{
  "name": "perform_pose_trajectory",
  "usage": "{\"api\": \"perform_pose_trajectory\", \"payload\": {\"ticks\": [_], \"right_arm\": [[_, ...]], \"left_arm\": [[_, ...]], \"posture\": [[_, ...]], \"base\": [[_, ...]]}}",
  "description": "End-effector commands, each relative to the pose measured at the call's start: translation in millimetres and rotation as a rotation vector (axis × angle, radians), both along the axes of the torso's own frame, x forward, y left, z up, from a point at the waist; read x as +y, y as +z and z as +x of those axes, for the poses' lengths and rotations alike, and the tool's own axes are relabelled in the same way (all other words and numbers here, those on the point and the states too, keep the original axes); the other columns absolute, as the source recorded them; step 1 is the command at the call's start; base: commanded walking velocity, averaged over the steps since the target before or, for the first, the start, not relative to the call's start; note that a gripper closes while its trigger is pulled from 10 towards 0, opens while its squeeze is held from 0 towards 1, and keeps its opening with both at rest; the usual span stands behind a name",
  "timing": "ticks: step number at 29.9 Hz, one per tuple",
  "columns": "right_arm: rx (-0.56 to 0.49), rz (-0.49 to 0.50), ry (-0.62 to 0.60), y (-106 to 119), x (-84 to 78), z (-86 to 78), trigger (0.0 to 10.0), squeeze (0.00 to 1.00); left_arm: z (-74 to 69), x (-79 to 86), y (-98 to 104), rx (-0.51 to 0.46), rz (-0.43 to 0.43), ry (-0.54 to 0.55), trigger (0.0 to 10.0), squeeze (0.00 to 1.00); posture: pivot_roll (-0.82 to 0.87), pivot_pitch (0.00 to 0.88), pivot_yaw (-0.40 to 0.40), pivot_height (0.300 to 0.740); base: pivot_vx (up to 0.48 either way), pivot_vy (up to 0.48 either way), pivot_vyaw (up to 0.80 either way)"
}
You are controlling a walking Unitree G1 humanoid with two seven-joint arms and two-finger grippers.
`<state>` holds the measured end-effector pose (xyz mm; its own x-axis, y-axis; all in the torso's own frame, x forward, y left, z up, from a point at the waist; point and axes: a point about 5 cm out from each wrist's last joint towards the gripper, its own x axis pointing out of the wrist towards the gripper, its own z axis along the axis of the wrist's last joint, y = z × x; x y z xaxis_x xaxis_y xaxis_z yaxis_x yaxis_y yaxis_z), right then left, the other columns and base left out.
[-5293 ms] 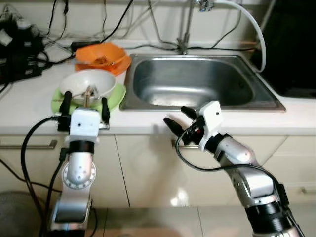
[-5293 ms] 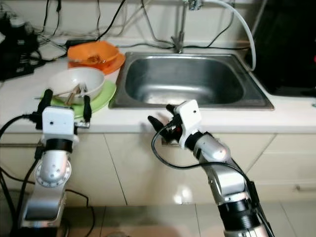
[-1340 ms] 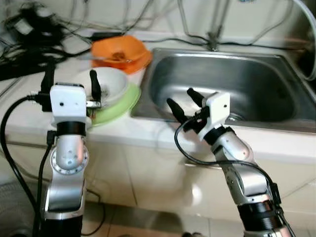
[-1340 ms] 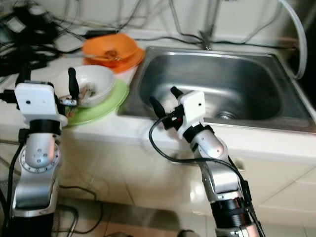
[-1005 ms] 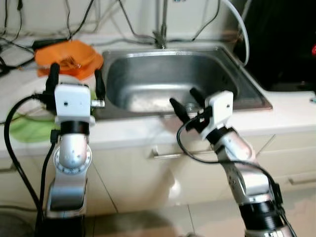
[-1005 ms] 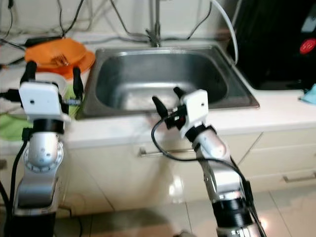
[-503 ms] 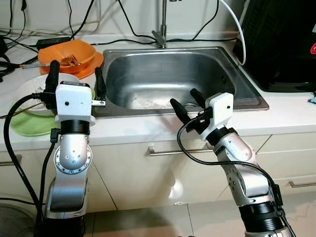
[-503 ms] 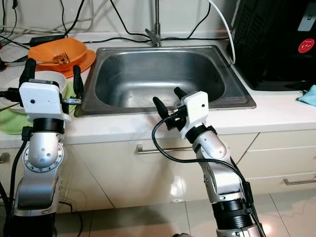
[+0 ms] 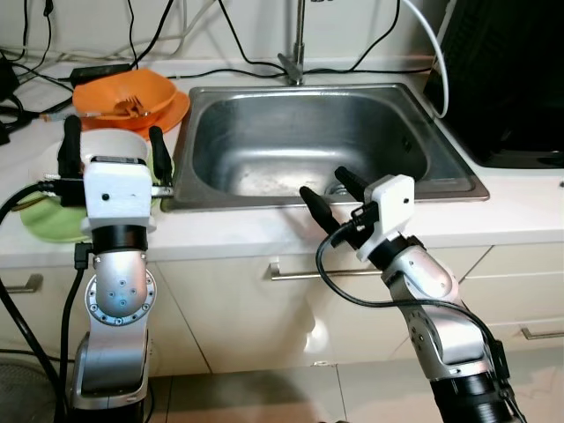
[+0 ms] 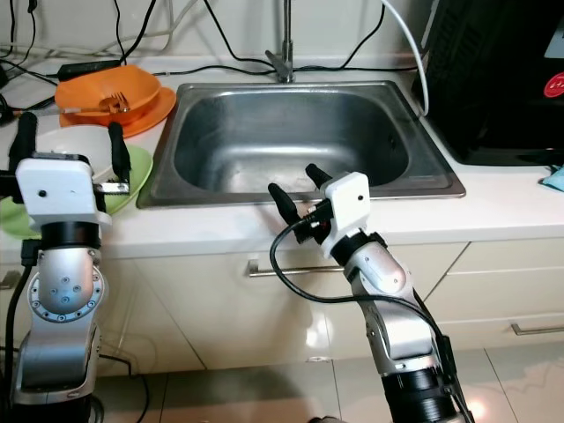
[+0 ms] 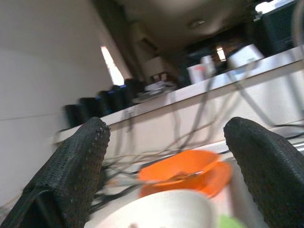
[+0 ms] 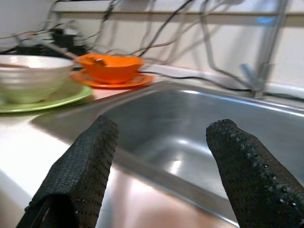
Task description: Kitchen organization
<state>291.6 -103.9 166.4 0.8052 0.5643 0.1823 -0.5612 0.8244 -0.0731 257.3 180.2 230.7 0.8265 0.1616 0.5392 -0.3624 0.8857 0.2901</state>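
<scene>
A white bowl [image 10: 75,141] with utensils in it sits on a green plate [image 10: 132,181] on the counter left of the steel sink [image 9: 264,123]. Behind it an orange bowl [image 9: 123,92] holding a fork rests on an orange plate [image 10: 145,110]. My left gripper [image 9: 113,132] stands upright and open just in front of the white bowl, holding nothing. In the left wrist view the white bowl [image 11: 161,209] and orange bowl [image 11: 183,164] lie between its fingers. My right gripper [image 9: 322,183] is open and empty over the sink's front rim, pointing into the basin [image 12: 190,137].
A faucet [image 9: 298,44] rises at the back of the sink, with cables trailing along the wall. A black appliance [image 9: 511,79] stands on the counter at the right, and a blue cloth [image 10: 555,176] lies at the far right edge. Drawer handles [image 9: 308,271] run below the counter.
The camera swung across the counter and has settled facing the sink. The left gripper now sits a little further left and higher before the white bowl. Both grippers stay open.
</scene>
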Motion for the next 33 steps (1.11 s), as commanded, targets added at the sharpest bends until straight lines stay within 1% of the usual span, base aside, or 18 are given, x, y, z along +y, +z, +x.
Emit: {"api": "perform_pose_trajectory", "payload": {"ticks": [1, 4, 9, 12, 14, 17, 19, 20, 22, 26, 32, 33], "right_arm": [[-0.007, 0.007, 0.022, 3.0, 4.1, -3.6, 10.0, 0.0], [-0.001, 0.009, 0.024, 2.6, 4.9, -4.5, 10.0, 0.0], [0.025, 0.009, 0.02, -0.8, 3.4, -7.5, 10.0, 0.0], [0.034, 0.007, 0.02, -2.4, 3.3, -9.1, 10.0, 0.0], [0.044, 0.007, 0.023, -4.3, 4.7, -10.9, 10.0, 0.0], [0.045, 0.01, 0.021, -3.4, 5.4, -10.7, 10.0, 0.0], [0.044, 0.011, 0.017, -2.9, 5.1, -10.3, 10.0, 0.0], [0.041, 0.013, 0.011, -1.8, 4.2, -9.5, 10.0, 0.0], [0.038, 0.014, 0.008, -0.9, 3.5, -8.9, 10.0, 0.0], [0.031, 0.015, 0.004, 1.1, 2.6, -7.6, 10.0, 0.0], [0.029, 0.015, 0.004, 1.0, 3.7, -6.6, 10.0, 0.0], [0.024, 0.017, 0.005, 1.9, 4.5, -6.3, 10.0, 0.0]], "left_arm": [[-2.9, 1.0, 2.9, -0.001, 0.006, 0.011, 10.0, 0.0], [-4.3, 1.5, -0.4, 0.023, 0.001, 0.005, 10.0, 0.0], [-11.8, 0.4, -8.7, 0.073, -0.001, -0.006, 10.0, 0.0], [-12.9, -1.2, -12.8, 0.096, 0.001, -0.019, 10.0, 0.0], [-12.2, -4.2, -20.8, 0.136, -0.01, -0.051, 10.0, 0.0], [-10.3, -5.0, -21.9, 0.148, -0.013, -0.062, 10.0, 0.0], [-9.2, -5.2, -20.2, 0.144, -0.014, -0.067, 10.0, 0.0], [-7.4, -4.6, -15.0, 0.126, -0.016, -0.064, 10.0, 0.0], [-6.2, -4.4, -11.2, 0.113, -0.018, -0.064, 10.0, 0.0], [-7.8, -6.3, -2.6, 0.073, -0.024, -0.075, 10.0, 0.0], [-8.5, -12.5, -2.2, 0.071, -0.034, -0.121, 10.0, 0.0], [-8.4, -13.6, 1.0, 0.06, -0.036, -0.133, 10.0, 0.0]], "posture": [[0.0, 0.104, 0.021, 0.74], [0.01, 0.115, 0.024, 0.74], [0.01, 0.143, 0.028, 0.74], [0.02, 0.146, 0.029, 0.74], [0.01, 0.155, 0.034, 0.74], [0.01, 0.157, 0.037, 0.74], [0.01, 0.157, 0.037, 0.74], [0.01, 0.157, 0.038, 0.74], [0.01, 0.156, 0.04, 0.74], [0.01, 0.156, 0.04, 0.74], [0.01, 0.147, 0.039, 0.74], [0.01, 0.142, 0.038, 0.74]], "base": [[0.0, 0.0, 0.78], [0.0, 0.0, 0.64], [0.0, 0.0, 0.0], [0.0, 0.0, 0.0], [0.0, 0.0, 0.0], [0.0, 0.0, 0.0], [0.0, 0.0, 0.0], [0.0, 0.0, 0.0], [0.0, 0.0, 0.0], [0.0, 0.0, 0.0], [0.0, 0.0, 0.0], [0.0, 0.0, 0.0]]}}
